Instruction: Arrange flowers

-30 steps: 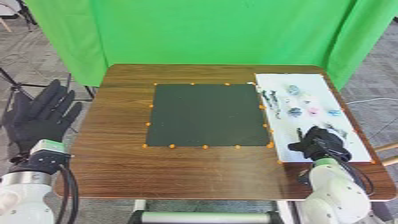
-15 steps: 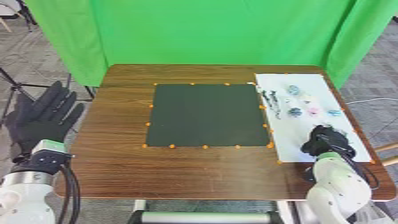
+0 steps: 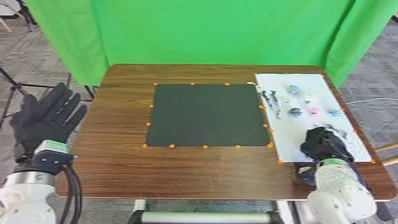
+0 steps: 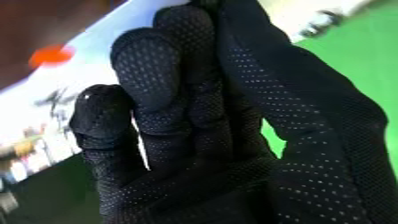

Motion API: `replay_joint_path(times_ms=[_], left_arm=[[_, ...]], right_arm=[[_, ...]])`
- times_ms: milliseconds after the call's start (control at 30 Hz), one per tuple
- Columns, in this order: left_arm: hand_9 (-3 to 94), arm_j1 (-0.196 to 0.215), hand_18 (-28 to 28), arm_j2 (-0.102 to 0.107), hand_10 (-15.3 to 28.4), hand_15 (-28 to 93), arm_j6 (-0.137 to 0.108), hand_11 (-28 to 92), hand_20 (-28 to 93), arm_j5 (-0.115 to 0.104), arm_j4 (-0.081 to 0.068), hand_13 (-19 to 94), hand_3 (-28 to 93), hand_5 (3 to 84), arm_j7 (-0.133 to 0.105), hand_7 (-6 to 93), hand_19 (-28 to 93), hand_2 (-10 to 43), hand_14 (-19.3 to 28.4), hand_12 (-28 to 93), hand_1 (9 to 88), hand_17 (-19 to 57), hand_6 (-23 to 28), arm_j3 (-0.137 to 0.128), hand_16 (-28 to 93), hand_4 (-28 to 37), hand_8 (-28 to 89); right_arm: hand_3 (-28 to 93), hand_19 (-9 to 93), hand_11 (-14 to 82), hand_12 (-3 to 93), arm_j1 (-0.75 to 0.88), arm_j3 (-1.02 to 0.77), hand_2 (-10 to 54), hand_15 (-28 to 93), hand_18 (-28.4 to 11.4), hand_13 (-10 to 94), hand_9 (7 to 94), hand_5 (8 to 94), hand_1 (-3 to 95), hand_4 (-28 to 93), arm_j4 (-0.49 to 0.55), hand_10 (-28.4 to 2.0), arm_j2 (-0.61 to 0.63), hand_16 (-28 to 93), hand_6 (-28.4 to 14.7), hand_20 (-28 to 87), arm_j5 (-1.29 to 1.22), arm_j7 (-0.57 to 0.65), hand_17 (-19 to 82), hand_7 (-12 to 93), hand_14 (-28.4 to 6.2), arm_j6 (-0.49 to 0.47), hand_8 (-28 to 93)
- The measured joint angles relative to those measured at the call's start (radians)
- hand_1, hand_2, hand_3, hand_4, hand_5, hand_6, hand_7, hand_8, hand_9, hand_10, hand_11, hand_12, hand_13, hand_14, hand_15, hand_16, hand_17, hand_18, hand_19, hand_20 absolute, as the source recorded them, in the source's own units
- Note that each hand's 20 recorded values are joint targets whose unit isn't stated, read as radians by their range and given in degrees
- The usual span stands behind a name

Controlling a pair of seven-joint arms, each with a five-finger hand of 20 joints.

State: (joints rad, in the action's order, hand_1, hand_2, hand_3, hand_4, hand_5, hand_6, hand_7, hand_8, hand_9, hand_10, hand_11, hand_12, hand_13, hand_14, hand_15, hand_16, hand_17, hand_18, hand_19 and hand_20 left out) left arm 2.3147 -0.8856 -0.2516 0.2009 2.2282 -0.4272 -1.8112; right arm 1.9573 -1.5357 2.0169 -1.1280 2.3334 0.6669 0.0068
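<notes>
Right hand [image 3: 326, 143] over the white board [image 3: 298, 135] near its near edge, fingers curled in, thumb drawn up against them, nothing visible in the grasp; contact with the board, can't tell. And the danger: those bunched fingers could shove the grey piece [image 3: 337, 129] just beyond. Farther up, a careless sweep might scatter the pink flower [image 3: 314, 111] mid-board, or the dark stems [image 3: 274, 102] along the left edge.
</notes>
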Motion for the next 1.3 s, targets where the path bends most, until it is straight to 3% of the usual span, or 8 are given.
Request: replay_joint_path(times_ms=[167, 300, 933, 1300], left_arm=[[31.4, 0.000, 12.4, 0.000, 11.8, 28, 0.004, 20, 8, -0.002, -0.001, 21, 72, 39.4, -0.001, 15.3, 35, 8.6, 10.9, 7, 30.9, -5.2, 6.6, 0.002, -11, -28.3, -10], [31.4, 0.000, 12.3, 0.000, 11.8, 28, 0.009, 20, 8, -0.002, -0.002, 21, 72, 39.3, -0.001, 15.3, 35, 8.5, 10.8, 7, 31.0, -5.2, 6.6, 0.002, -11, -28.3, -10], [31.2, 0.004, 12.2, 0.002, 11.8, 28, 0.017, 20, 8, -0.009, -0.003, 21, 72, 39.2, -0.006, 15.1, 35, 8.2, 10.5, 7, 31.1, -5.0, 6.7, 0.002, -11, -28.3, -10], [30.9, 0.006, 12.1, 0.009, 11.8, 27, 0.015, 20, 8, -0.023, -0.009, 21, 72, 39.1, -0.016, 14.8, 35, 7.9, 10.4, 7, 30.9, -5.0, 6.7, -0.005, -10, -28.3, -10]], right_arm=[[83, 87, 29.9, 57.2, 0.056, 0.017, -9.5, 53, -19.4, 74, 80.2, 57.1, 52.7, -13, 0.000, -8.2, 0.007, 55, -0.2, 38, -0.045, -0.108, 43, 84, -4.0, 0.224, 26], [83, 87, 30.4, 57.5, 0.063, 0.032, -9.5, 53, -19.4, 74, 80.0, 57.4, 52.6, -13, 0.013, -8.2, 0.023, 55, 0.1, 38, -0.014, -0.116, 43, 84, -3.7, 0.327, 26], [83, 86, 28.3, 58.9, 0.013, 0.080, -9.5, 50, -18.7, 77, 81.6, 58.3, 52.7, -12, 0.108, -7.9, 0.073, 57, 0.2, 38, -0.057, -0.201, 46, 83, -2.3, 0.328, 26], [82, 86, 26.8, 58.9, -0.182, 0.279, -9.5, 48, -18.3, 78, 82.5, 58.4, 53.5, -13, 0.072, -8.1, 0.049, 58, 0.1, 38, -0.096, -0.259, 47, 83, -1.5, 0.273, 26]])
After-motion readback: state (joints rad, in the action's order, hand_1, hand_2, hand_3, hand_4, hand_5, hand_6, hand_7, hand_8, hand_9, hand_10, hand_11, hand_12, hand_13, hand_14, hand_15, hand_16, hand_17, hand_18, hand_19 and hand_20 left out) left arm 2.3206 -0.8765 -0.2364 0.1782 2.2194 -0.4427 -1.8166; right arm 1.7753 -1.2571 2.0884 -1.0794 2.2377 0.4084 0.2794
